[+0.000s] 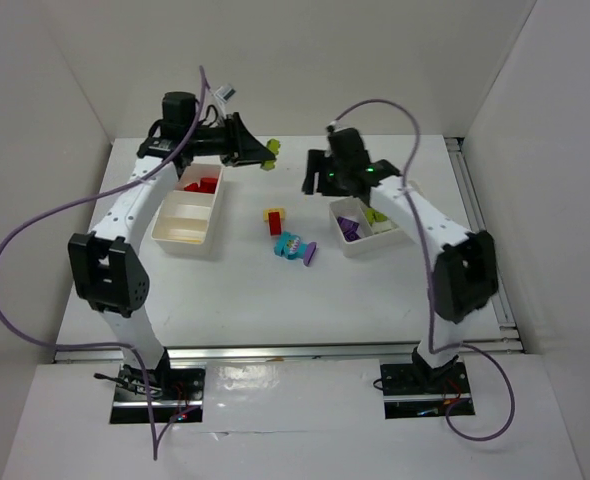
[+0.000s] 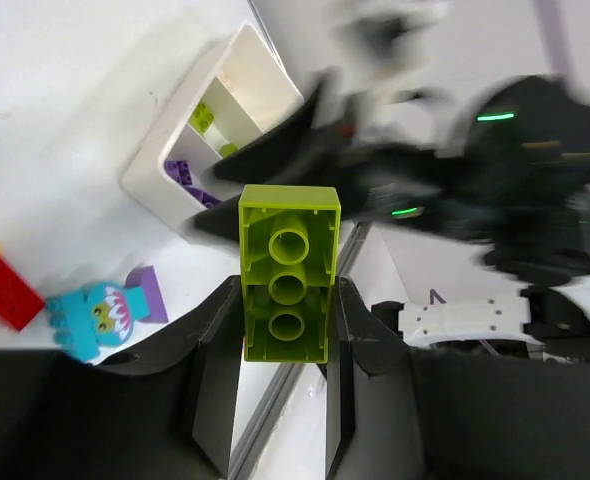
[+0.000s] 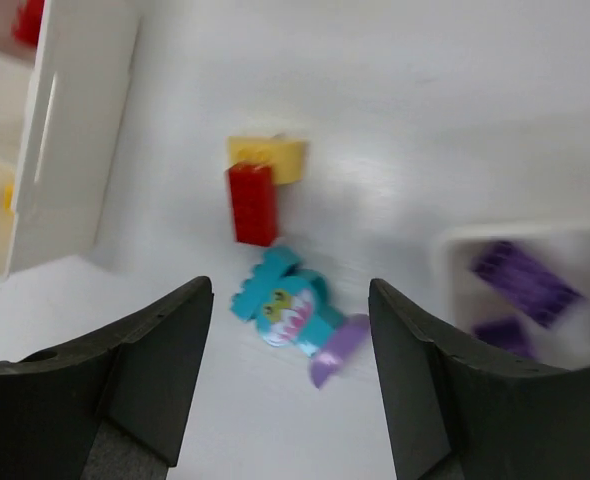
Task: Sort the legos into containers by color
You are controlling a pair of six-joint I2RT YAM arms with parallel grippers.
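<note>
The left gripper [image 2: 283, 330] is clamped on a lime green brick [image 2: 288, 262], held aloft, with the blurred right arm [image 2: 495, 180] close beyond it. The right gripper [image 3: 290, 295] stands wide and empty above a cyan brick [image 3: 278, 310] with a toothy face. A purple piece [image 3: 337, 345] touches that brick. The red brick [image 3: 252, 203] and yellow brick [image 3: 267, 158] lie just past it. The right tray [image 3: 450, 245] holds purple bricks [image 3: 525, 282], and the left tray [image 1: 188, 228] holds red bricks [image 1: 203, 185].

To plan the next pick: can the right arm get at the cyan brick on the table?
Probably yes: the right gripper is open and empty, and the cyan brick lies uncovered before it; only a purple piece and the red brick sit beside it.
</note>
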